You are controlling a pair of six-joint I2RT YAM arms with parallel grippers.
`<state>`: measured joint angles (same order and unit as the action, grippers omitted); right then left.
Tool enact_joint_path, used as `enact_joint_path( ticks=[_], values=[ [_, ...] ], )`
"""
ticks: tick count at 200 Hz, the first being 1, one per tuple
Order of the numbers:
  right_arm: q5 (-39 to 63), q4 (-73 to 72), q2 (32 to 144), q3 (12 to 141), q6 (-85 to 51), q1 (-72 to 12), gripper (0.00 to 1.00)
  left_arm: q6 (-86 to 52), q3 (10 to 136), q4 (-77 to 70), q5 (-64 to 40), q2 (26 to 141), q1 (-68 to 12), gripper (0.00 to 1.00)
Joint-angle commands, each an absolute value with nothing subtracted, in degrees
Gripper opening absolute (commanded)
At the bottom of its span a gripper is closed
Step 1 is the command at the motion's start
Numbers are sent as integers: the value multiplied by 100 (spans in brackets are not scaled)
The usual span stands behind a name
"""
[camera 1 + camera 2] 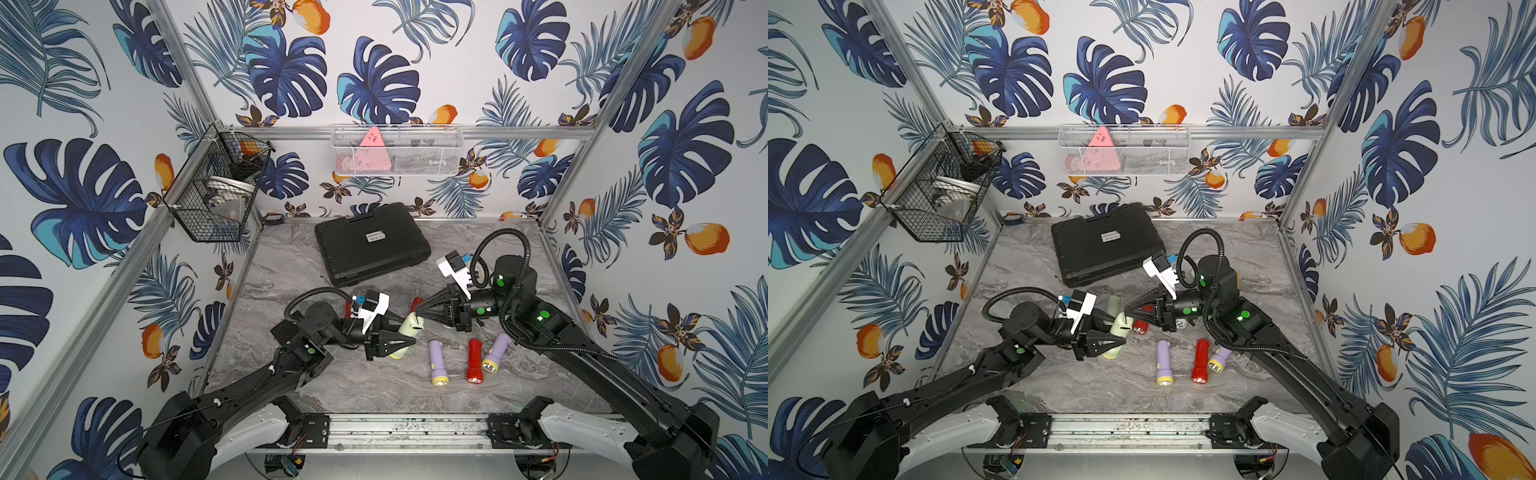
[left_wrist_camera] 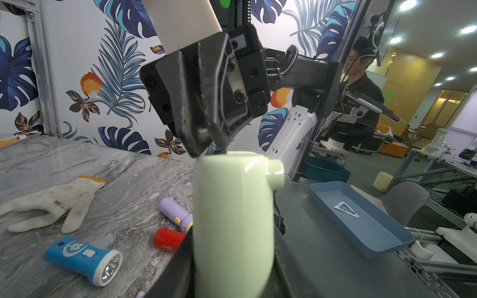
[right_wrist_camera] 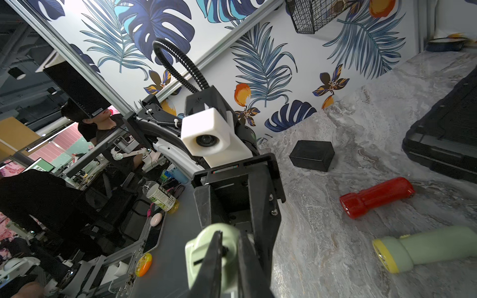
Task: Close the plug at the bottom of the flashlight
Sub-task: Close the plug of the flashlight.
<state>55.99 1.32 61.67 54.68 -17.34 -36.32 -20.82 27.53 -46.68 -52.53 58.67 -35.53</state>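
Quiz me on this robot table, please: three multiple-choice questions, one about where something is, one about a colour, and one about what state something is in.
1. Where is the black case?
A. on the floor
B. lying at the back of the table
C. held up in the air

2. What colour is the flashlight in the left tool?
A. pale green
B. red
C. blue

3. How is the left tool?
A. wide open and empty
B. out of sight
C. shut on the flashlight

Answers:
1 B: both top views show the case flat on the marble near the rear wall.
2 A: the gripped body is pale green in every view.
3 C: the left wrist view shows the tool clamping both sides of the flashlight.
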Motion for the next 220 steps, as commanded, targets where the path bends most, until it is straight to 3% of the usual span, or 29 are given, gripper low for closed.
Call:
enact_joint_path(
  ticks=[1, 96, 162, 195, 211, 220],
  values=[
    [5660, 514, 6185, 5402, -1745, -3689, 12, -2066, 2883, -5549, -5043, 5803, -3538, 0],
    [4963, 1168, 6268, 5816, -1273, -3744, 2, -2223, 2901, -5562, -5243, 5844, -3533, 0],
    [3212, 1930, 6551, 6543, -914, -3744, 5, -2272, 2917, -5517, -5307, 5882, -3540, 0],
    [2492, 2055, 6708, 6736, -968, -3744, 13, -1952, 2925, -4948, -4982, 5671, -3562, 0],
    [1868, 2083, 6736, 6651, -1089, -3744, 28, -1506, 3017, -4011, -4462, 5432, -3607, 0],
    [1422, 2074, 6739, 6562, -1203, -3744, 31, -1241, 3119, -3335, -3991, 5313, -3652, 0]
  ],
)
